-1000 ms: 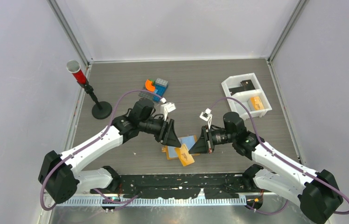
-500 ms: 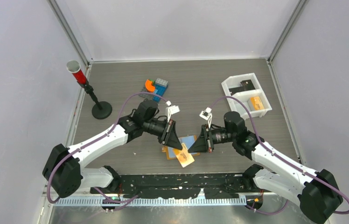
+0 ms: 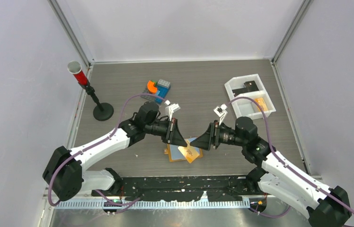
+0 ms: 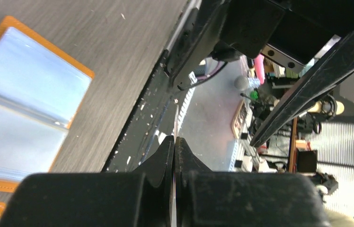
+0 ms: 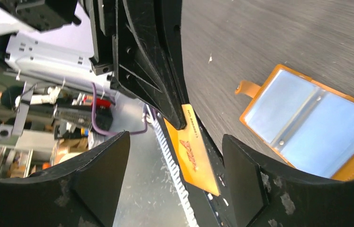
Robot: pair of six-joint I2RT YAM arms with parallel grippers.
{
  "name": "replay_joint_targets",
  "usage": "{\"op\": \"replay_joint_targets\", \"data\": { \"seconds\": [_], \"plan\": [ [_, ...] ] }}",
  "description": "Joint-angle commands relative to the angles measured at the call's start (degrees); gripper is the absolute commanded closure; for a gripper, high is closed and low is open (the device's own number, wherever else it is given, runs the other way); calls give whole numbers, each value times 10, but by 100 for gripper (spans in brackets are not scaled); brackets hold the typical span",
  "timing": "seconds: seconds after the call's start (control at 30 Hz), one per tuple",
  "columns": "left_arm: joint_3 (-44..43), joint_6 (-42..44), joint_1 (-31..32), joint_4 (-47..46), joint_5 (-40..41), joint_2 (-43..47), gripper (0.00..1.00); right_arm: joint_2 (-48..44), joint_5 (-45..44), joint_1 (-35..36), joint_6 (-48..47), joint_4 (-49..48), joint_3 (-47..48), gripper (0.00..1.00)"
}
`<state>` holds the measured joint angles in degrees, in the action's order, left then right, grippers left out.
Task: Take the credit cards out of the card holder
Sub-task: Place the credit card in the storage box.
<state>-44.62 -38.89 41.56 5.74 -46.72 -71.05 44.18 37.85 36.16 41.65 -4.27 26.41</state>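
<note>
Grey walls close in a dark wood-grain surface (image 3: 203,80). From above, the two arms meet nose to nose near its front edge, with the left end effector (image 3: 182,142) and right end effector (image 3: 197,142) pointing at each other over the open card holder (image 3: 172,155) and an orange card (image 3: 191,152) just below them. From the left wrist, the fingers are pressed together on the card (image 4: 176,118), seen edge-on, and the holder (image 4: 23,104) lies flat on the surface off to the side, pale blue sleeves up. From the right wrist, that end effector's fingers (image 5: 101,179) stand spread and empty either side of the card (image 5: 191,156), which is clear of the holder (image 5: 307,127) and pinched at one short end by the left. I judge the card light, stiff and slick, best gripped across its flat faces near an end. The soft holder would likely slide or fold and wants pinning at its orange border.
</note>
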Motion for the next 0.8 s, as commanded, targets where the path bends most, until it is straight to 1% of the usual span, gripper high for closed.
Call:
{"op": "replay_joint_targets", "data": {
  "seconds": [0.0,0.1,0.23,0.33,0.4,0.47,0.5,0.53,0.6,0.7,0.73,0.77],
  "plan": [
    [22,-86,1,-104,79,42,100,-36,-97,-1,52,-6,-15,23],
    [41,-127,1,-149,120,64,100,-67,-142,-1,71,-1,-23,24],
    [53,-157,1,-168,173,93,100,-94,-185,-1,102,-4,-39,24],
    [60,-178,1,-197,189,109,100,-99,-191,-1,122,-31,-56,26],
    [59,-184,1,-204,190,114,100,-91,-181,-1,139,-60,-67,31],
    [60,-189,1,-210,191,117,100,-80,-164,-1,152,-92,-77,39],
    [63,-192,1,-215,191,119,100,-76,-153,-1,156,-112,-81,46],
    [66,-196,1,-220,193,121,100,-69,-144,-1,162,-120,-84,50],
    [73,-205,1,-232,196,124,100,-61,-135,-1,170,-145,-91,64],
    [83,-212,1,-242,202,127,100,-58,-132,-2,181,-176,-101,74],
    [85,-212,1,-241,206,129,100,-59,-132,-1,185,-181,-105,79],
    [87,-211,1,-240,209,130,100,-60,-132,-1,187,-189,-106,83]
  ]
}}
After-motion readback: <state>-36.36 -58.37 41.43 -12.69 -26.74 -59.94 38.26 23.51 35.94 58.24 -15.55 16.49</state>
